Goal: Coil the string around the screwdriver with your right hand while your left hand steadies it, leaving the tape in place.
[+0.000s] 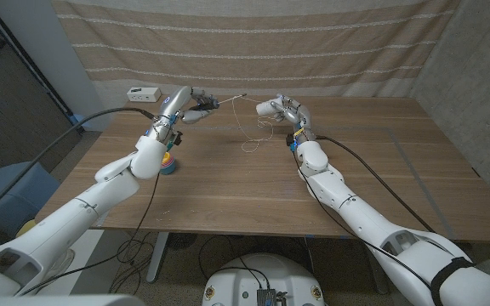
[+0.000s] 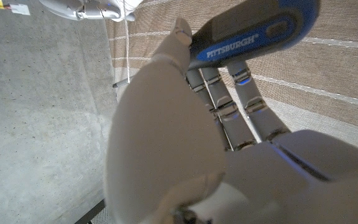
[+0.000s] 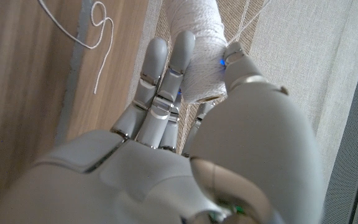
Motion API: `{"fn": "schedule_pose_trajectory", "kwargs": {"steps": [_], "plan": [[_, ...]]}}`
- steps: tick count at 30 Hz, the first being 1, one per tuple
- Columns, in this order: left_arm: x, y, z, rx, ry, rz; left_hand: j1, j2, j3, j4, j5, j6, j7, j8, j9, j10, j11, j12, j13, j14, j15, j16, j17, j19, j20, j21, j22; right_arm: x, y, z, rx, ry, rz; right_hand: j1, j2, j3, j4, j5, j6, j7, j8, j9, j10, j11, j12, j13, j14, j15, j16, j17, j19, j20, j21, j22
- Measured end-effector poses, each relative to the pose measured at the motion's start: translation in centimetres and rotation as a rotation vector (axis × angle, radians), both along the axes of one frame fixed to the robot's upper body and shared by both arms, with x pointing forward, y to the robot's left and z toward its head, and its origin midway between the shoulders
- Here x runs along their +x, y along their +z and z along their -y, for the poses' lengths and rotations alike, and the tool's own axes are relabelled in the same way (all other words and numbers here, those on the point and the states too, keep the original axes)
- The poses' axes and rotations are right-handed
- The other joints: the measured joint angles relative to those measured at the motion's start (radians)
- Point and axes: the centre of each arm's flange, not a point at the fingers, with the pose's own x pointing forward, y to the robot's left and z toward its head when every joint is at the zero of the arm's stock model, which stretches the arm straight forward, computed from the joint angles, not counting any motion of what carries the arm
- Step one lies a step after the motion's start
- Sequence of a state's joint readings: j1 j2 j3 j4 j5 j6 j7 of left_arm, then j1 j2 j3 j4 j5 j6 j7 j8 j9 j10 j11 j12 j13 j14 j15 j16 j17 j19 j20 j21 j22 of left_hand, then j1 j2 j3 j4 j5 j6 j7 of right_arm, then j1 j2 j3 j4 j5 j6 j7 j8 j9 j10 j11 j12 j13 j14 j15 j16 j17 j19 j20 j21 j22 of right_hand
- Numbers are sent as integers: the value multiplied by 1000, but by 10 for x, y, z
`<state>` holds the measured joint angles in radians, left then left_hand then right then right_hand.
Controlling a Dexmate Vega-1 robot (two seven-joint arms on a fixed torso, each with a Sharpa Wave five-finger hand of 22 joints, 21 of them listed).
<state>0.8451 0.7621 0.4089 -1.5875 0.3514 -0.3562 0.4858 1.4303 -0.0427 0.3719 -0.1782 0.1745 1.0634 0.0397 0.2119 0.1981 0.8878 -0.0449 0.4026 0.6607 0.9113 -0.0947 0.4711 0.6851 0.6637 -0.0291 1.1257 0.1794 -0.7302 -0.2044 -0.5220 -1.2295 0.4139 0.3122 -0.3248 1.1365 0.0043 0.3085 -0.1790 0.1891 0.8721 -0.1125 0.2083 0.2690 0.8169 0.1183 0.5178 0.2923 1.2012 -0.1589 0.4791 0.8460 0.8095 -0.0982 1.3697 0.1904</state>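
Observation:
My left hand point(image 1: 187, 105) is raised over the table, left of its middle, and grips the blue and black screwdriver point(image 2: 253, 31) by its handle. The thin shaft point(image 1: 230, 99) points toward my right hand point(image 1: 284, 110). That hand holds a white spool of string point(image 3: 194, 50) between thumb and fingers, just off the shaft's tip. Thin white string point(image 1: 253, 136) hangs from the shaft and spool and lies in loose loops point(image 3: 98, 31) on the wood below. The tape point(image 1: 168, 163), a blue roll with yellow, sits on the table beside my left forearm.
A small white box point(image 1: 141, 93) lies at the table's far left corner. A striped beige curtain point(image 1: 313, 42) hangs close behind the table point(image 1: 253, 195). A blue seat point(image 1: 7, 191) stands off the table's left side.

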Motion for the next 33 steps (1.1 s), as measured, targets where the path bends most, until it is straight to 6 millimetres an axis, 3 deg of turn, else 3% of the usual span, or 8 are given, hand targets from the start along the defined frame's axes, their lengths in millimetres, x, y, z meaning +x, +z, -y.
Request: {"fn": "schedule_pose_trajectory", "kwargs": {"steps": [23,33], "plan": [[10,13,27,72,57,4,0,0,0,0,-2,0,0,-8,0,0,0,-8,9,0,0,-7,3,-3,-3,0,0,-45,-88,-2,-5,176,-67,0,0,0,0,-1,0,0,-1,0,0,0,0,0,5,-2,-13,4,-4,4,8,-4],[13,17,40,107,66,3,0,0,0,0,0,0,0,-8,0,3,4,-8,9,0,0,-8,2,-3,-3,-4,0,-75,-94,-2,-12,259,-2,0,0,0,0,-4,0,0,-5,-5,0,0,0,0,5,-2,-14,9,-4,4,8,-4]]}}
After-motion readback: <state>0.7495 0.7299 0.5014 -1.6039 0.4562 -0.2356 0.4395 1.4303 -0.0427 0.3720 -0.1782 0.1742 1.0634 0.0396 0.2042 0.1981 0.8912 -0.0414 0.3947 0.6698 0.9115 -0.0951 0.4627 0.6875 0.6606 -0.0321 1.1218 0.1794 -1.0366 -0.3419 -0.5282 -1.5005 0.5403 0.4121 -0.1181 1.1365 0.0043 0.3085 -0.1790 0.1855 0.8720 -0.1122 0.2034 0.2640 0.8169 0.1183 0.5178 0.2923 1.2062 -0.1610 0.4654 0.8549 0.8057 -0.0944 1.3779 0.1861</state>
